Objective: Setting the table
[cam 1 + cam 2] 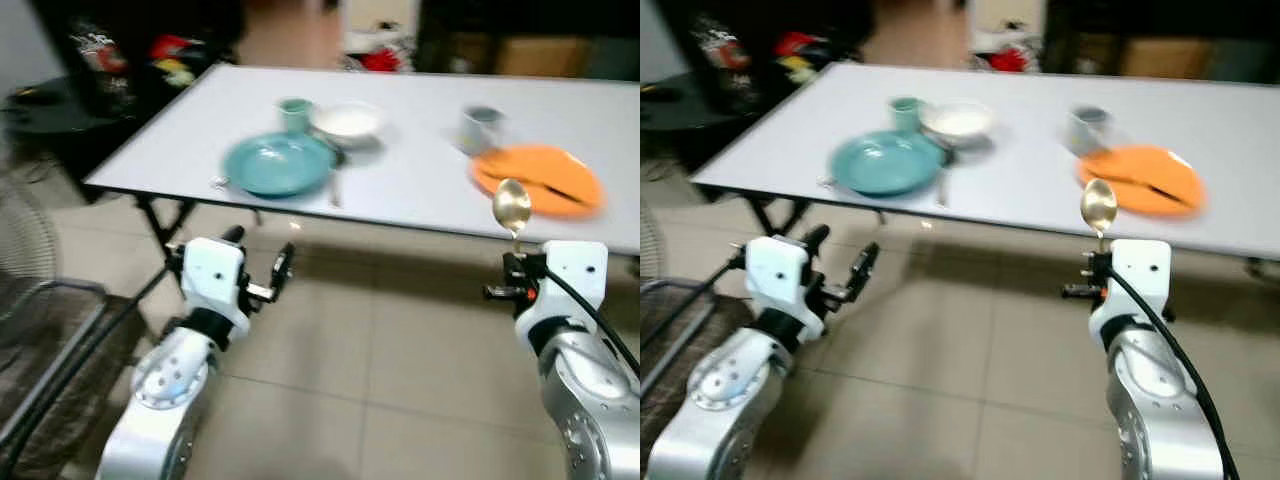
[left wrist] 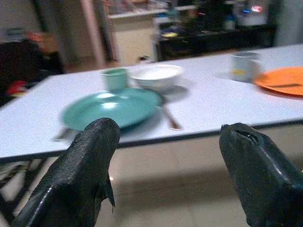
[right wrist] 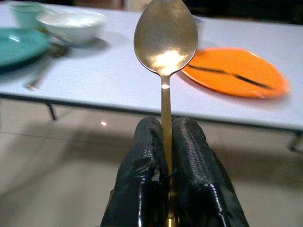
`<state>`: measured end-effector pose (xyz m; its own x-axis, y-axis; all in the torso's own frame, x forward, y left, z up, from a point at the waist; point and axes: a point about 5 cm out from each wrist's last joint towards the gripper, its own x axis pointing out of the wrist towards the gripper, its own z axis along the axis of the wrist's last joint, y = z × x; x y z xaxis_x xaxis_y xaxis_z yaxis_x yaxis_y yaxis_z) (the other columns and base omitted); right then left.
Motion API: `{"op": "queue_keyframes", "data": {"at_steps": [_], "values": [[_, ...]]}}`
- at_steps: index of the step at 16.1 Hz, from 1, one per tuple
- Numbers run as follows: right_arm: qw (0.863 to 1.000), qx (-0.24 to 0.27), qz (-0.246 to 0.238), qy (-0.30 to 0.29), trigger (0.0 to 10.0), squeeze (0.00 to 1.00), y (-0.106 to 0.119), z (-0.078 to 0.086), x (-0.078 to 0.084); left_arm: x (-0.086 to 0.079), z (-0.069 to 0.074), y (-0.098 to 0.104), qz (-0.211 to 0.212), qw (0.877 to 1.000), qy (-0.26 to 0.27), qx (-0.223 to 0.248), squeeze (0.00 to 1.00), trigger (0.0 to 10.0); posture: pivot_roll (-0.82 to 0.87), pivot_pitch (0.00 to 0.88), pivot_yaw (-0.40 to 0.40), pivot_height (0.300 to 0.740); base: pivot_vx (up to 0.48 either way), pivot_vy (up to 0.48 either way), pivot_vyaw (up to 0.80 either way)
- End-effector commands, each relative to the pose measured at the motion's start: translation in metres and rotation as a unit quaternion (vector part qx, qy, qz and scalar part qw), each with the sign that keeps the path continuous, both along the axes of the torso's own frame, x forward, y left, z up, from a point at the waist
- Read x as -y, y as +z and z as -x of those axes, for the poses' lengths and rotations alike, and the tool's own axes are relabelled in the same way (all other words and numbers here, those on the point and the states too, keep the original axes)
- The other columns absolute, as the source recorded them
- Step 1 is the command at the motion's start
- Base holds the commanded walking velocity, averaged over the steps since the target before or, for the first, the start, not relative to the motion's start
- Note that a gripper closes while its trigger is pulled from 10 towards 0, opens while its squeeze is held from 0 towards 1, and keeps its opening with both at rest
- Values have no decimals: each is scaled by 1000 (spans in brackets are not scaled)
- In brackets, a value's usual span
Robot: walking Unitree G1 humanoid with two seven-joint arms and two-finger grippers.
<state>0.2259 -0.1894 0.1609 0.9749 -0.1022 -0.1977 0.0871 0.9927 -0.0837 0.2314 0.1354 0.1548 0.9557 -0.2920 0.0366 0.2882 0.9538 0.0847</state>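
Gold spoon (image 3: pixel 165 45) upright, clamped between black fingers (image 3: pixel 144 156).

Your way to the table (image 1: pixel 420 180) runs over bare floor (image 1: pixel 390 350); its near edge lies between teal plate (image 1: pixel 280 163) and orange plate (image 1: pixel 538 180). Bowl (image 1: pixel 346 121) and cups (image 1: pixel 483 125) crowd behind; a fan (image 1: pixel 25 260) blocks your left

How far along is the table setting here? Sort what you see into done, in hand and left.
Done: the round teal plate, small green cup and white bowl form one place; the round orange plate and grey mug another.
In hand: the right end effector grips a gold metal spoon upright, short of the table.
Left: laying that spoon. The left end effector is open.
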Motion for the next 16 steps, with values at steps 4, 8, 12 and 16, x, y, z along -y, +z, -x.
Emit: {"op": "queue_keyframes", "data": {"at_steps": [4, 8, 12, 16], "values": [[1000, -3, -10, 12, 10000, 0, -1, -2, -5, -4, 1, -6, -3, 1000, 7, -14, 0, 10000, -31, 0, 32, 740, 390, 0, -800], [1000, -5, -9, 12, 10000, 0, -1, -1, -4, -2, 2, -8, -2, 1000, 6, -16, 0, 10000, -36, 0, 28, 740, 393, 0, -800], [1000, -7, -7, 17, 10000, 0, 0, -1, -3, 1, 3, -11, 0, 1000, 6, -21, 0, 10000, -44, 0, 23, 740, 395, 0, -589], [996, -11, -28, 86, 10000, 0, -1, -8, -16, -3, 1, -10, 1, 999, 28, -15, 0, 10000, -42, 0, 15, 740, 393, 0, 0]]}}
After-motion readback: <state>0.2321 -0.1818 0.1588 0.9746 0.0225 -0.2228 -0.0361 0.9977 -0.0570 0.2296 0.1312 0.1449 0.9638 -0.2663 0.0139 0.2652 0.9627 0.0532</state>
